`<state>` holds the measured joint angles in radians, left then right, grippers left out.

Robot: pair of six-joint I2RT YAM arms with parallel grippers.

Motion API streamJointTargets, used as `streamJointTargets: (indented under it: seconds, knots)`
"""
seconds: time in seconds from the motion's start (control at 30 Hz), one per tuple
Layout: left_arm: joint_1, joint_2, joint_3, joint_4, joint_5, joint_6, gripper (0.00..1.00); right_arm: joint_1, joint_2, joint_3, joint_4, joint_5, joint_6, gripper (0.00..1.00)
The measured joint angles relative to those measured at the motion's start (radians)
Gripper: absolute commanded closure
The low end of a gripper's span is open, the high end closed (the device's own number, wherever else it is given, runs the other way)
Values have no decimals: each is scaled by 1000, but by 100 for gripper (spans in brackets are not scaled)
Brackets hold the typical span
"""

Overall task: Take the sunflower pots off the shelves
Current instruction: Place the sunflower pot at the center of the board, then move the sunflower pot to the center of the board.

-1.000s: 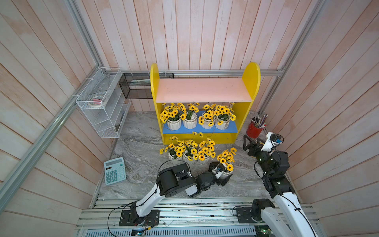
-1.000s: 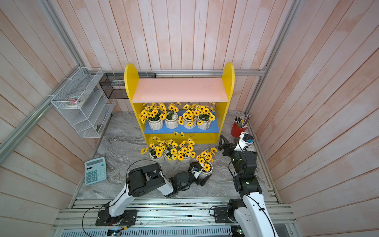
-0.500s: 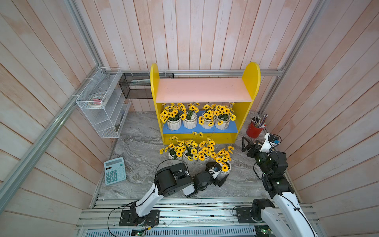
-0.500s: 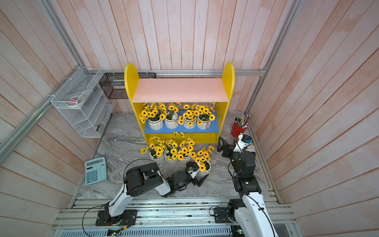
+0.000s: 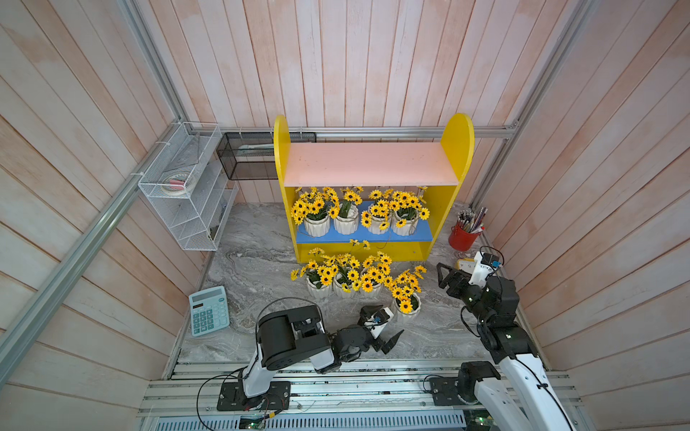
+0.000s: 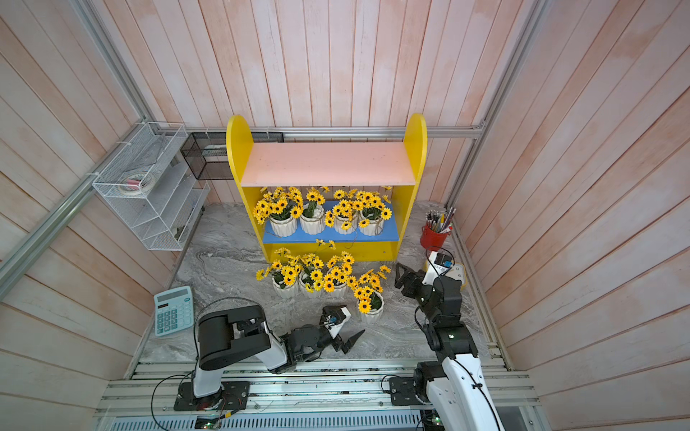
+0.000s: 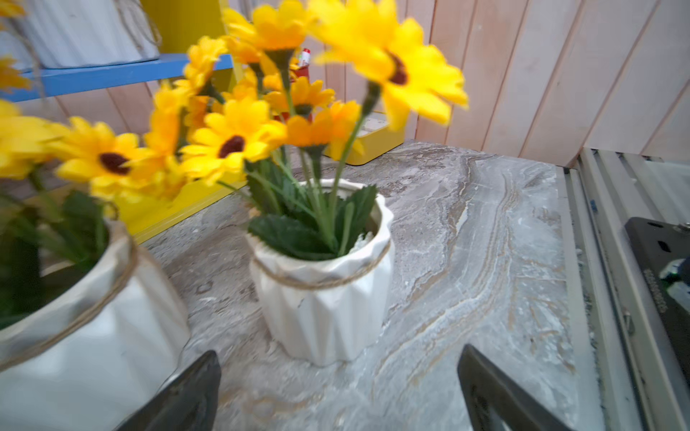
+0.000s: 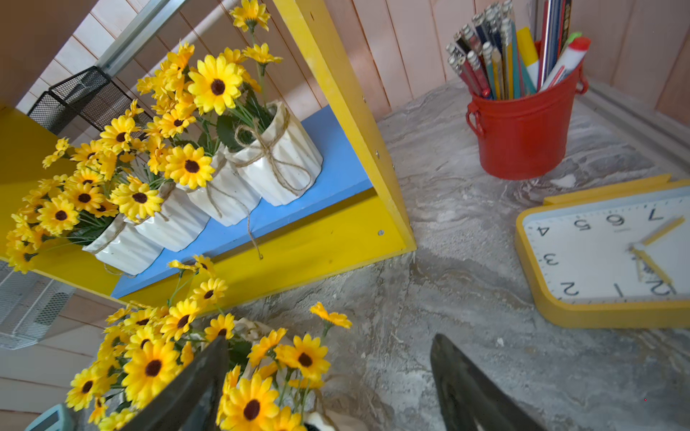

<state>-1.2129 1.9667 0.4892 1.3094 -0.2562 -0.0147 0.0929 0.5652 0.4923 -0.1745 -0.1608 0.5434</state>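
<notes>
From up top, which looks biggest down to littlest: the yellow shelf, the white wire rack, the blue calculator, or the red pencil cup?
In a top view, largest to smallest:
1. yellow wooden shelf unit
2. white wire rack
3. light blue calculator
4. red metal pencil cup

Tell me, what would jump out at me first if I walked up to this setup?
The bright yellow shelves at the back of the marble tabletop stand out first. Four sunflower pots are lined up on the blue lower board, and the pink upper board is bare. Four more sunflower pots stand on the tabletop in front, with one lone pot apart from the others, right before the open left tool.
</notes>
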Motion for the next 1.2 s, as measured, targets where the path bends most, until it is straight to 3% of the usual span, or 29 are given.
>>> streamJointTargets:
  seconds: [0.13,0.3,0.57,0.7,0.9,1.0,1.2]
  knots:
    - [0,-163,-109,-35,-50,-67,0,56,-44,0,-108,-30,33,34]
    - [-1,-467,-130,-235,-92,-132,0,195,-99,-33,-167,-40,89,50]
    - [77,-867,-87,-681,-131,-204,0,412,-80,-114,-217,16,168,41]
    - [151,-1034,-66,-850,-145,-237,0,447,-90,-124,-224,47,220,41]
    - [221,-1187,-66,-965,-146,-253,0,491,-106,-174,-247,85,311,43]
    - [225,-1207,-67,-986,-146,-260,0,504,-128,-201,-247,104,359,52]
    - [225,-1205,-83,-1015,-145,-270,0,505,-85,-275,-196,111,407,55]
